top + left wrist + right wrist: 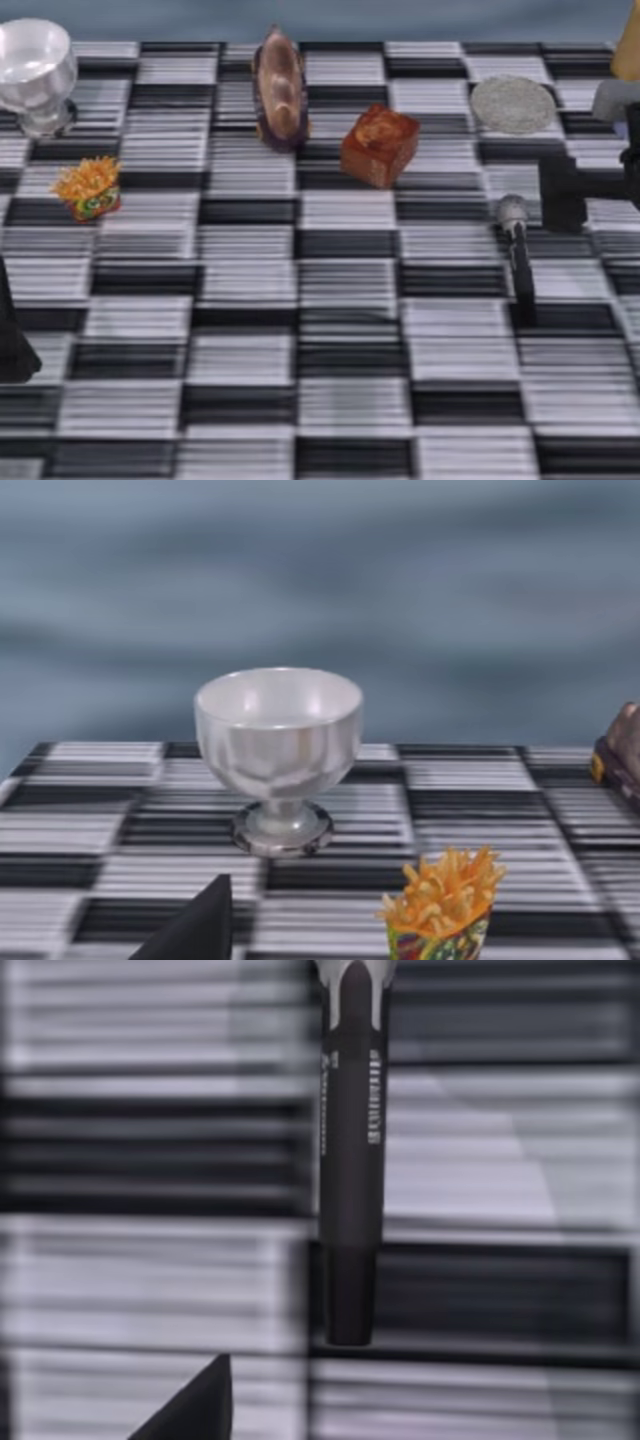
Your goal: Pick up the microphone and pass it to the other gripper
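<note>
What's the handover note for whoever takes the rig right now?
Right arm: at the table's right edge, beside the microphone, wrist camera looking down on its black handle; jaws not readable.
Left arm: parked at the left edge, only a dark tip in view, facing the white goblet and the fries carton.
Microphone: lying flat on the checkered table, right side, mesh head toward the grey disc, ungripped.
Done: nothing picked up.
Left: grasp, lift, pass to the left gripper.
</note>
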Robot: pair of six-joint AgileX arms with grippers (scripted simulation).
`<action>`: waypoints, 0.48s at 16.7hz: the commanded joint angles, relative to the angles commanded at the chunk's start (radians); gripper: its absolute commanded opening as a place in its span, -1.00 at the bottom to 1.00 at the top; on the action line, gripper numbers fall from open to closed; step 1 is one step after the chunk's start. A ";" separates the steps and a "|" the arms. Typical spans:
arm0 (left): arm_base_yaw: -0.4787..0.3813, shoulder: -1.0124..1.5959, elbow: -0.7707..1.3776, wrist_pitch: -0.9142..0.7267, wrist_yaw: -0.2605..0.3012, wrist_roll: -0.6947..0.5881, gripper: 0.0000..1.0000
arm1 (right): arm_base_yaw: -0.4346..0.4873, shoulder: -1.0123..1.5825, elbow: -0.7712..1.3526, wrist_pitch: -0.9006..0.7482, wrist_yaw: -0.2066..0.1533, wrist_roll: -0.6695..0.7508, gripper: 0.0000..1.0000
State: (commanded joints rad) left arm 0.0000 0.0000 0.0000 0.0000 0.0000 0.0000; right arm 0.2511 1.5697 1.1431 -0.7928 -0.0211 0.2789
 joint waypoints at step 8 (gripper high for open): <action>0.000 0.000 0.000 0.000 0.000 0.000 1.00 | 0.063 0.375 0.299 -0.181 -0.007 0.069 1.00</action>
State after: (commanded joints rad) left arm 0.0000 0.0000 0.0000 0.0000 0.0000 0.0000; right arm 0.3139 1.9448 1.4417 -0.9738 -0.0281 0.3482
